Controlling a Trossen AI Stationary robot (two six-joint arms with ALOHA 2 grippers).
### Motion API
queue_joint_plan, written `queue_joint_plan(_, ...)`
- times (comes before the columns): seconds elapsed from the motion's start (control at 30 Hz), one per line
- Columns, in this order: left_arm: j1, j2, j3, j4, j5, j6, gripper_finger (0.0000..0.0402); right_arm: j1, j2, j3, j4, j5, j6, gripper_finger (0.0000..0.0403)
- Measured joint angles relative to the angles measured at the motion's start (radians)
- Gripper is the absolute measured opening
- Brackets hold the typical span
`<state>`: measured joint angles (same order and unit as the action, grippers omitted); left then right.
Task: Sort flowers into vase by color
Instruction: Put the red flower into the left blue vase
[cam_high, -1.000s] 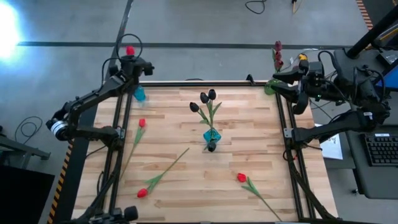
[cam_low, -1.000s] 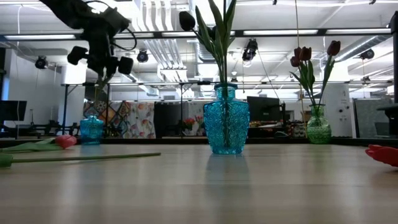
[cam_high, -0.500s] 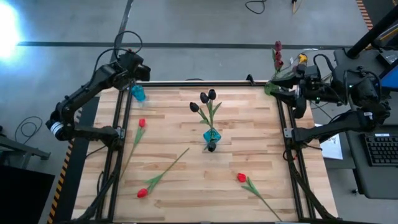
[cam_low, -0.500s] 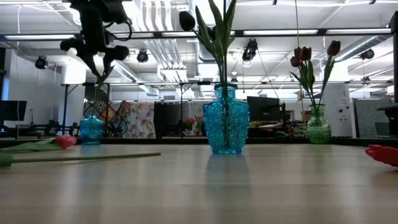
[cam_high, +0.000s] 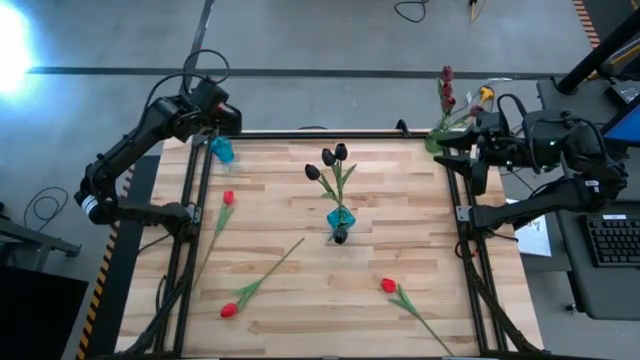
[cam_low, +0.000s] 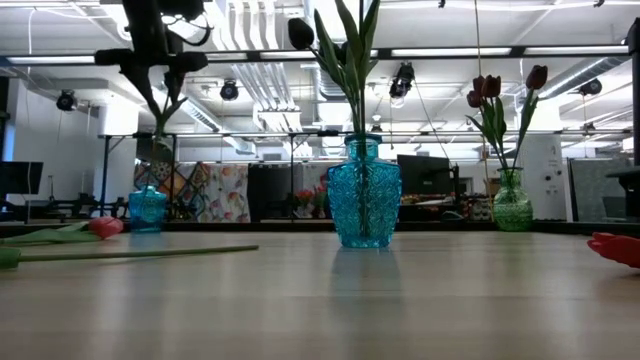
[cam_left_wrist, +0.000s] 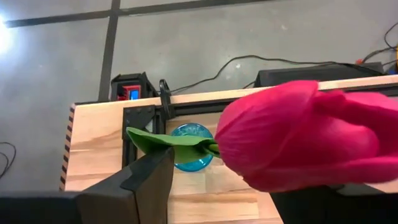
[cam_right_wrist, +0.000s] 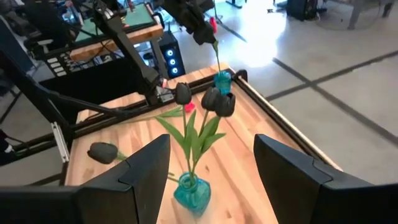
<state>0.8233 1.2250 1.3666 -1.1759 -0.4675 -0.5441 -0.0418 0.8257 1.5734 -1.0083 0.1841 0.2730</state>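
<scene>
On the near part of the table (cam_high: 300, 300) we see two red tulips lying flat: one near the left edge (cam_high: 230, 309), its stem running up toward the middle, and one toward the right (cam_high: 389, 286), its stem trailing to the near edge. A third red tulip (cam_high: 228, 198) lies farther back along the left rail.

At mid-table stands the blue vase (cam_high: 340, 218) holding four black tulips (cam_high: 328, 158) with green leaves, three upright and one leaning out toward the near side.

At the far left corner sits a small blue vase (cam_high: 223, 150). The left gripper (cam_high: 205, 100) hangs above and just behind it. In the left wrist view a red tulip head (cam_left_wrist: 298, 137) fills the space just ahead of the fingers (cam_left_wrist: 134, 186), its leaf reaching over the small vase below. We note the fingers stand spread; whether they grip the stem we cannot tell, since the contact point is hidden.

At the far right corner a green vase (cam_high: 433, 140) holds dark maroon tulips (cam_high: 447, 88). The right gripper (cam_high: 455, 150) waits just beside it at the table's right edge, fingers (cam_right_wrist: 130, 180) spread and holding nothing, facing the middle vase.
</scene>
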Motion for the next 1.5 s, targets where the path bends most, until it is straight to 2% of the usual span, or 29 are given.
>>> queue_joint_plan(0.17, 0.03, 0.047, 0.0, 0.003, 0.008, -0.061, 0.0253, 0.0, 0.001, 0.0, -0.012, -0.002, 0.048, 0.0224)
queue_joint_plan(0.27, 0.06, 0.097, 0.017, -0.022, 0.053, -0.071, 0.0274, 0.0, 0.009, 0.0, -0.012, -0.003, 0.096, 0.0224)
queue_joint_plan(0.43, 0.09, 0.19, 0.134, -0.104, 0.067, 0.011, 0.0295, 0.0, 0.035, -0.003, -0.012, -0.004, 0.122, 0.0224)
queue_joint_plan(0.7, 0.125, 0.25, 0.331, -0.246, 0.025, 0.118, 0.0297, 0.0, 0.089, -0.003, -0.012, -0.009, 0.122, 0.0224)
queue_joint_plan(0.83, 0.129, 0.244, 0.364, -0.257, 0.04, 0.143, 0.0297, 0.0, 0.112, -0.004, -0.021, -0.06, 0.121, 0.0224)
queue_joint_plan(1.0, 0.13, 0.213, 0.374, -0.264, 0.053, 0.147, 0.0297, 0.0, 0.124, -0.004, -0.043, -0.061, 0.109, 0.0224)
queue_joint_plan(1.13, 0.123, 0.17, 0.374, -0.195, 0.024, 0.135, 0.0297, 0.0, 0.126, -0.004, -0.031, -0.061, 0.108, 0.0224)
queue_joint_plan(1.5, 0.122, 0.068, 0.373, -0.032, 0.032, 0.144, 0.0297, 0.0, 0.124, -0.004, -0.03, -0.061, 0.109, 0.0224)
